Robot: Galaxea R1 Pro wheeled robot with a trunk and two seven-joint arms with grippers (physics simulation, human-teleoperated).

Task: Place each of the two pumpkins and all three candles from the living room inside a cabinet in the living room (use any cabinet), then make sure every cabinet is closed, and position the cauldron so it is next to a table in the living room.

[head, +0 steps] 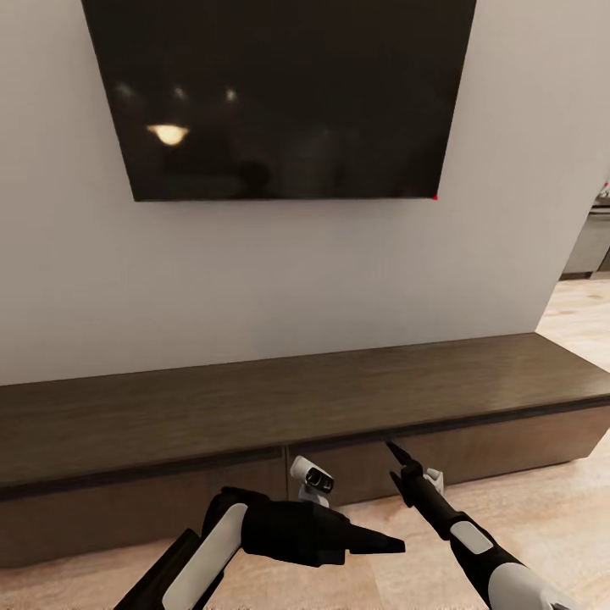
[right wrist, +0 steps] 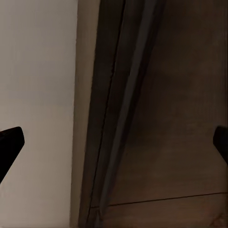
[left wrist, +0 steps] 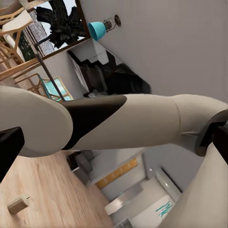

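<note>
cabinet (head: 280, 407): fronts flush, ends cropped | right gripper (head: 391, 447): at cabinet front seam, fingers spread wide | left gripper (head: 385, 543): below cabinet, looks open | candle (left wrist: 18, 204): on floor

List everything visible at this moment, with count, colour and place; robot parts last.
Cabinet: one, dark brown wood, long and low against the wall under the television; drawer fronts look shut.
Television: one, black, mounted on the wall above the cabinet.
Wall: pale grey, behind the cabinet.
Floor: light wood planks, in front of the cabinet.
Candle: one, cream-beige, standing on the floor in the left wrist view.
Lamp: one, turquoise shade, far background of the left wrist view.
Left tool: black, low in front of the cabinet, tip pointing right; looks open.
Right tool: black, open and empty, tips at a drawer front's top edge.
</note>
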